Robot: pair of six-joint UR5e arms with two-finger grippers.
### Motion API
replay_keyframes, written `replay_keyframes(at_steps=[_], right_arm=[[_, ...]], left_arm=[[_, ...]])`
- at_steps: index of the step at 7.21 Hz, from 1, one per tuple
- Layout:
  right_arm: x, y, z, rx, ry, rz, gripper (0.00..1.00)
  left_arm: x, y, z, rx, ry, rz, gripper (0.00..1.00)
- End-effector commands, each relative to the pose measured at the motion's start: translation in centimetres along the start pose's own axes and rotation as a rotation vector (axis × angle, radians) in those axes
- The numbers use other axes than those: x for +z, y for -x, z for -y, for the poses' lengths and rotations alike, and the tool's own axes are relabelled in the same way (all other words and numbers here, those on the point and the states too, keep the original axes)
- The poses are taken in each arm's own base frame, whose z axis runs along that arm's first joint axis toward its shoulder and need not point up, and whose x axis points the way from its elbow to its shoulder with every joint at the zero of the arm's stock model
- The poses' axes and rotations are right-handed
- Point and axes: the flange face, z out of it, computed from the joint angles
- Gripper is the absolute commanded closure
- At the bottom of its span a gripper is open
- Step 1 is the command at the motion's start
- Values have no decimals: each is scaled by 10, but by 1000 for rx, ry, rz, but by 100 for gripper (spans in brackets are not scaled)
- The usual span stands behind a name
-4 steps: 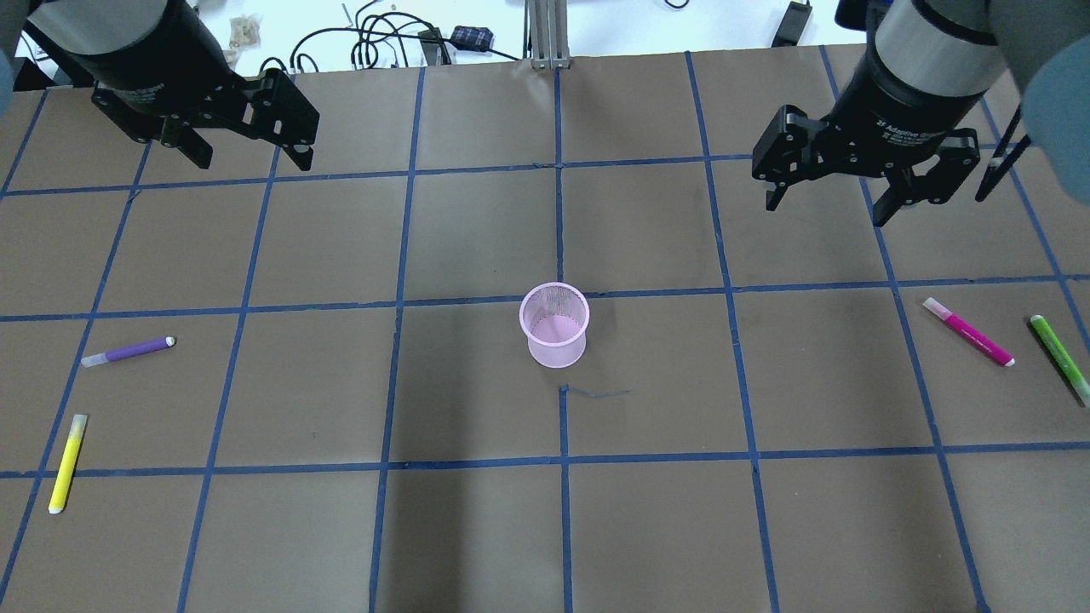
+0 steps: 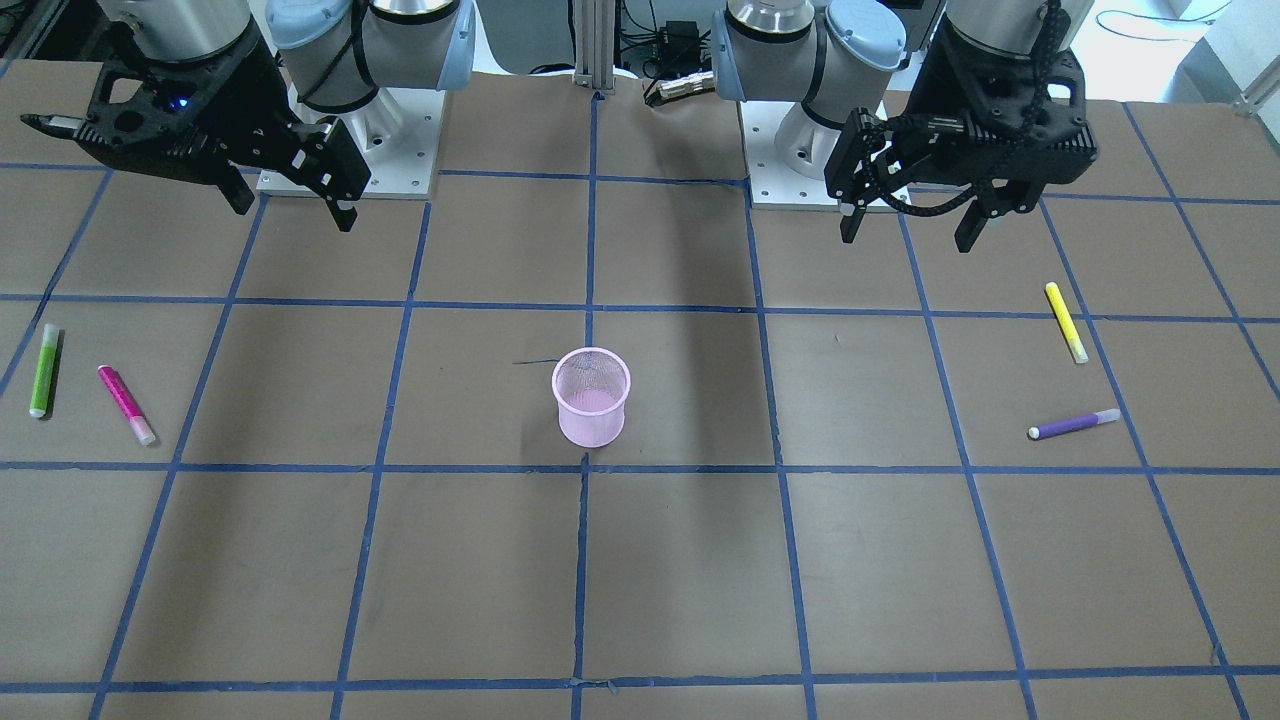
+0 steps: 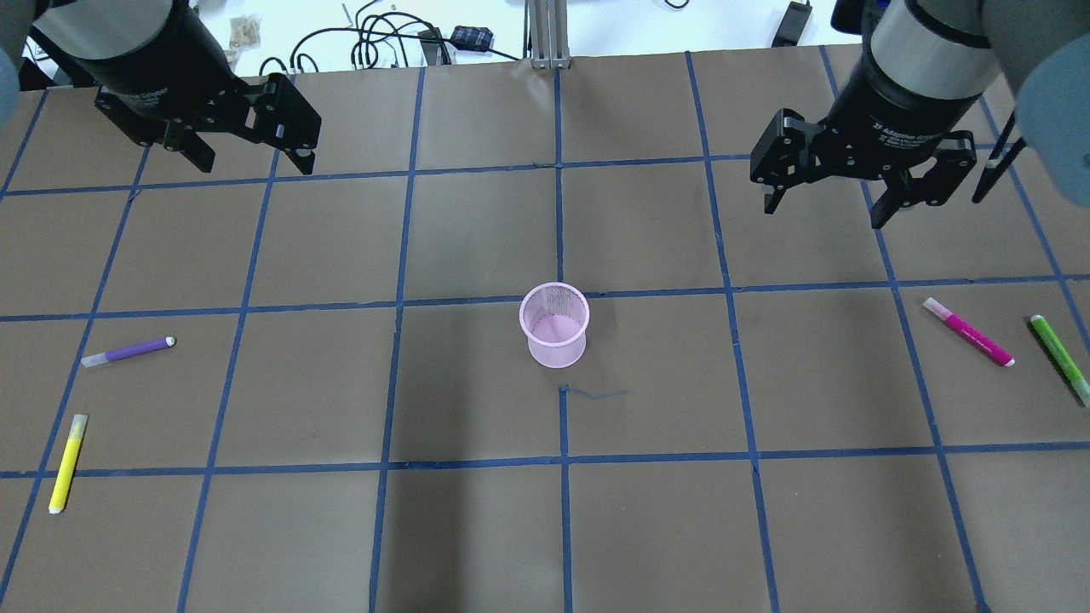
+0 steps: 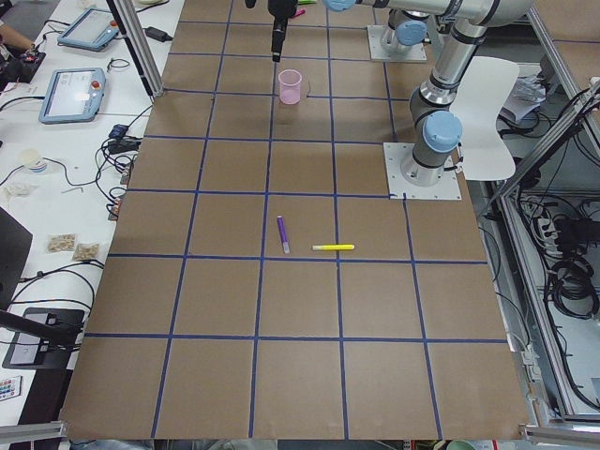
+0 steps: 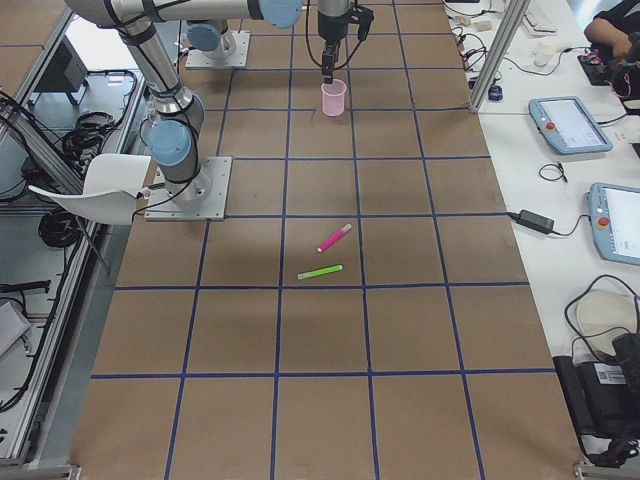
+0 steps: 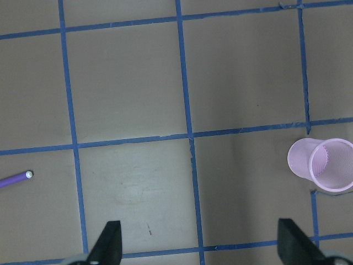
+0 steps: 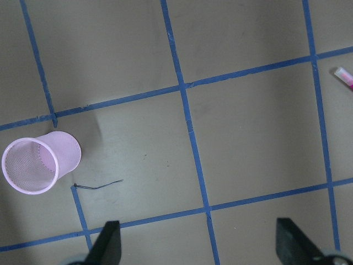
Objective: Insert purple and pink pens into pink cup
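The pink mesh cup (image 3: 554,323) stands upright at the table's middle and looks empty. The purple pen (image 3: 128,351) lies flat at the left. The pink pen (image 3: 968,331) lies flat at the right. My left gripper (image 3: 253,162) is open and empty, high over the far left, well away from the purple pen. My right gripper (image 3: 824,213) is open and empty, over the far right, above and short of the pink pen. The left wrist view shows the cup (image 6: 321,164) and the purple pen's tip (image 6: 14,179). The right wrist view shows the cup (image 7: 39,162) and the pink pen's end (image 7: 344,76).
A yellow pen (image 3: 66,462) lies near the front left, below the purple pen. A green pen (image 3: 1058,358) lies just right of the pink pen at the top view's right edge. Cables (image 3: 375,42) lie beyond the far edge. Blue tape lines grid the brown table.
Both arms have shifted only slightly. The cup and all pens lie where they were. Both grippers stay open.
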Motion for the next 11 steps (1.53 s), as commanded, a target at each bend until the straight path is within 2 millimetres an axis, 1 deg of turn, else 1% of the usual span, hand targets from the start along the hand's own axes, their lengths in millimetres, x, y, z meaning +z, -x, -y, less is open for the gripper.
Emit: replay_keyframes(at_steps=[1,2,3,4,5,6,7,8,9,10,11], right_arm=[[0,-4,2,-12,1,-2,0],[4,-5,5,-24,6,-1,0],[19,-14,12,-37,25,-18,0],[31,-52,25,-122,47,-19,0],[42,-103,37,-224,69,-6,0],[56,-150,45,-340,77,8,0],[76,-188,52,-404,55,7,0],[96,-222,52,-500,18,-8,0],[122,-251,46,-617,-7,-27,0],[158,-272,40,-740,-34,-56,0],[186,-282,36,-899,-62,-109,0]], left_arm=[[3,-1,-3,5,17,0,0],[8,1,-9,20,41,2,0],[19,15,-13,128,76,3,0],[39,42,-16,194,124,14,0],[61,79,-21,236,163,-2,0],[82,121,-23,302,199,-29,0],[105,179,-25,314,208,-43,0],[143,230,-30,397,183,-43,0],[182,257,-45,421,162,-46,0],[210,269,-59,397,178,-57,0],[229,281,-54,410,153,-32,0]])
